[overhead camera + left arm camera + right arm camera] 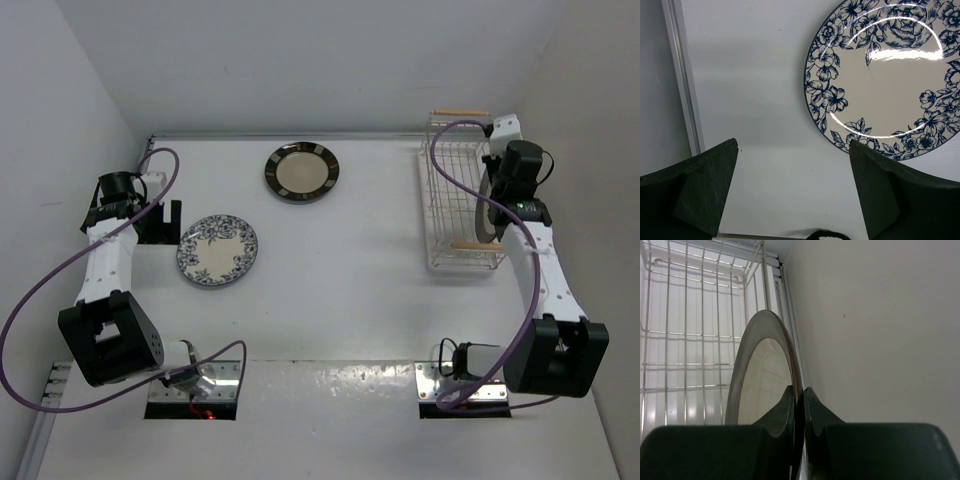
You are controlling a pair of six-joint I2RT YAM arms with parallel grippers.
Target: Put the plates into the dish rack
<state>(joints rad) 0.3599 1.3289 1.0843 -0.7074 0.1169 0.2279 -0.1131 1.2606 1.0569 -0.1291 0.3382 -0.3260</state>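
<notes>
The white wire dish rack stands at the far right, also in the right wrist view. My right gripper is shut on the rim of the dark grey rimmed plate, holding it on edge inside the rack along its right side; its edge shows from above. The blue floral plate lies flat at the left. My left gripper is open and empty just left of it, and that plate fills the upper right of the left wrist view. The brown rimmed plate lies flat at the far middle.
The right wall runs close beside the rack and the held plate. A raised strip edges the table at the far left. The rack's wooden handles are at its short ends. Purple cables loop off both arms.
</notes>
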